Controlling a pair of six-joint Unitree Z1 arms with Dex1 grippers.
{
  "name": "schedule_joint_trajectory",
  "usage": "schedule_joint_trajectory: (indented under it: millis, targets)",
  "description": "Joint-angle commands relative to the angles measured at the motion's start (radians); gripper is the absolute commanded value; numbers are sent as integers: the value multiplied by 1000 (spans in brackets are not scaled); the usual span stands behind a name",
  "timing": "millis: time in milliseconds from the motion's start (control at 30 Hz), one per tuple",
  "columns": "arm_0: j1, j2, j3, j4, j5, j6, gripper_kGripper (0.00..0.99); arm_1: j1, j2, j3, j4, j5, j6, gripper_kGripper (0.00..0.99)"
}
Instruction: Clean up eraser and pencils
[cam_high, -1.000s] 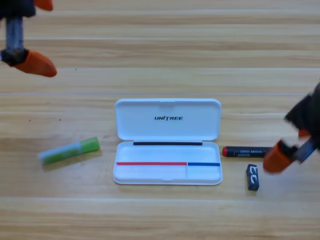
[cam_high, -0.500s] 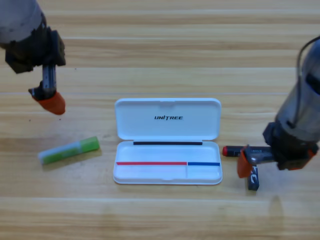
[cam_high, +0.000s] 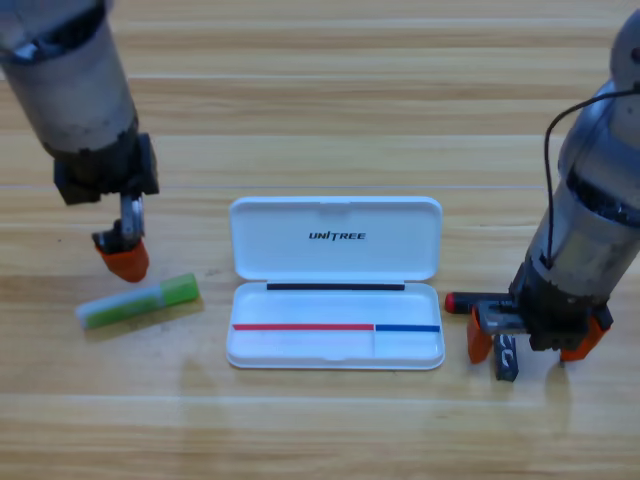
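While the right gripper (cam_high: 532, 347) stands over the eraser (cam_high: 506, 357) at the near right of the worktop (cam_high: 330, 90), its orange jaws are spread, one on each side of the small dark block, not yet clamped. The red-and-black pencil (cam_high: 470, 301) lies just beyond, partly hidden by the wrist, its red end close to the open white case (cam_high: 336, 250). To grip well, I judge the jaws should settle low and squarely across the eraser's short sides and miss that pencil before squeezing. On the left, the left gripper (cam_high: 124, 258) hangs well above the green pencil (cam_high: 139, 302); whether its jaws are parted I cannot tell. That pencil rests well left of the case.
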Motion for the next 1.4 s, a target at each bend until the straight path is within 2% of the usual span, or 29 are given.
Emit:
schedule_joint_trajectory:
  millis: [33, 167, 200, 333, 367, 400, 533, 633, 733, 800, 900, 1133, 1400]
  targets:
    - [52, 84, 63, -56, -29, 12, 971, -29, 69, 9, -34, 6, 21, 864]
    - [70, 111, 102, -99, -47, 23, 969, -29, 86, 12, -35, 17, 21, 710]
    - [76, 117, 106, -107, -52, 26, 969, -29, 88, 14, -35, 20, 21, 621]
    - [93, 133, 119, -131, -71, 43, 966, -29, 88, 18, -34, 34, 21, 137]
    - [96, 139, 120, -136, -78, 48, 963, -29, 88, 20, -34, 37, 21, 48]
    - [103, 143, 122, -142, -82, 54, 963, -29, 88, 21, -34, 38, 21, 0]
    - [124, 156, 137, -168, -102, 80, 963, -30, 91, 20, -32, 37, 19, 0]
    - [139, 156, 166, -193, -108, 98, 962, -37, 40, -16, 40, 37, -140, 0]
    - [155, 153, 188, -216, -110, 114, 962, -14, -23, -117, 198, 25, -622, 0]
    - [164, 153, 200, -230, -111, 121, 962, 12, -43, -186, 312, 95, -1029, 0]
    - [173, 154, 220, -253, -114, 134, 962, 34, -41, -233, 324, 104, -1196, 0]
    - [179, 165, 240, -283, -153, 140, 957, 86, 72, -378, 332, 118, -1337, 0]
    - [179, 188, 238, -288, -191, 137, 805, 103, 175, -480, 332, 115, -1371, 0]
